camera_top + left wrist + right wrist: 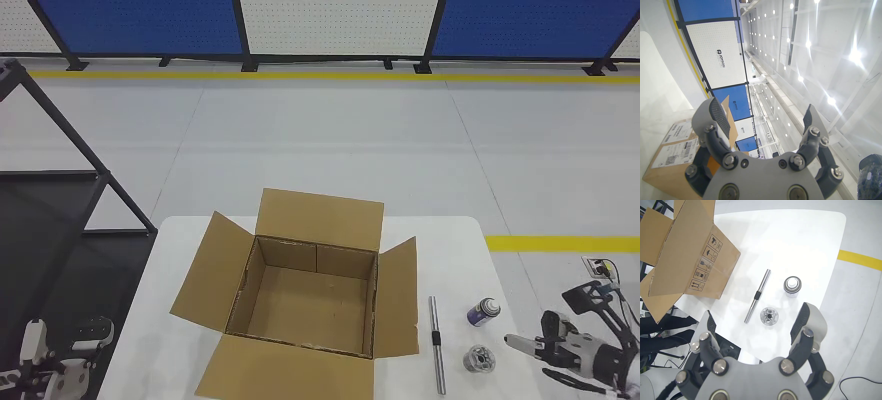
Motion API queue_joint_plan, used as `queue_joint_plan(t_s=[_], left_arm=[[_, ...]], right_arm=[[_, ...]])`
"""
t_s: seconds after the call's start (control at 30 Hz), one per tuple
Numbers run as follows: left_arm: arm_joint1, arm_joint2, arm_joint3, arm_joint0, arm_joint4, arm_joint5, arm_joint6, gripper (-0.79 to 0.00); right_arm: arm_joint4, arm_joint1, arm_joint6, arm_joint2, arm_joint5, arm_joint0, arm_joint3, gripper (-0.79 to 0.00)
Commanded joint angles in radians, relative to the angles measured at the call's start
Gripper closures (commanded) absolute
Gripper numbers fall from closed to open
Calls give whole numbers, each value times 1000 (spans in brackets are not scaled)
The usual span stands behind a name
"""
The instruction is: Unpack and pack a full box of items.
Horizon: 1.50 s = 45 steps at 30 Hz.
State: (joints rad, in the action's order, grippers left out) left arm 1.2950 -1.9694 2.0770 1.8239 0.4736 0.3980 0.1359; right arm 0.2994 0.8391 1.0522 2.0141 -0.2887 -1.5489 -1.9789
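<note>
Right end effector: open, empty.
Left end effector: open too.
Box: we spot shipping labels by left wrist, handling symbols by right.
Right of it: rod, can.

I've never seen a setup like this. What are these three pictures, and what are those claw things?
It is a two-armed robot at a white table. One picture looks down from above its arms; the other two come from cameras on its wrists, each showing that arm's jaws up close. On the table stands an open cardboard box, empty inside. Beside it are a metal rod, an upright spray can and a round metal part. The left arm's jaws and the right arm's jaws are open and hold nothing.
</note>
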Motion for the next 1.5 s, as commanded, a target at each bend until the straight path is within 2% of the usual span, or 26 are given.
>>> queue_joint_plan(t_s=[0.0,0.2,0.33,0.5,0.63,0.73,0.83,1.47], left_arm=[[0,0,0,0,0,0,0,-785],[0,0,0,0,0,0,0,-785],[0,0,0,0,0,0,0,-785],[0,0,0,0,0,0,0,-785],[0,0,0,0,0,0,0,-785],[0,0,0,0,0,0,0,-785],[0,0,0,0,0,0,0,-785],[0,0,0,0,0,0,0,-785]], right_arm=[[-3,2,-35,-6,-10,-10,-2,-785],[-109,6,-101,39,-124,-54,34,-785],[-222,10,-142,75,-319,-97,97,-785],[-353,6,-114,86,-471,-122,171,-785],[-470,-3,-64,85,-540,-123,219,-785],[-514,-11,-68,90,-547,-131,233,-785],[-462,-19,-57,112,-532,-134,248,-785],[-462,-19,-57,112,-532,-134,248,-785]])
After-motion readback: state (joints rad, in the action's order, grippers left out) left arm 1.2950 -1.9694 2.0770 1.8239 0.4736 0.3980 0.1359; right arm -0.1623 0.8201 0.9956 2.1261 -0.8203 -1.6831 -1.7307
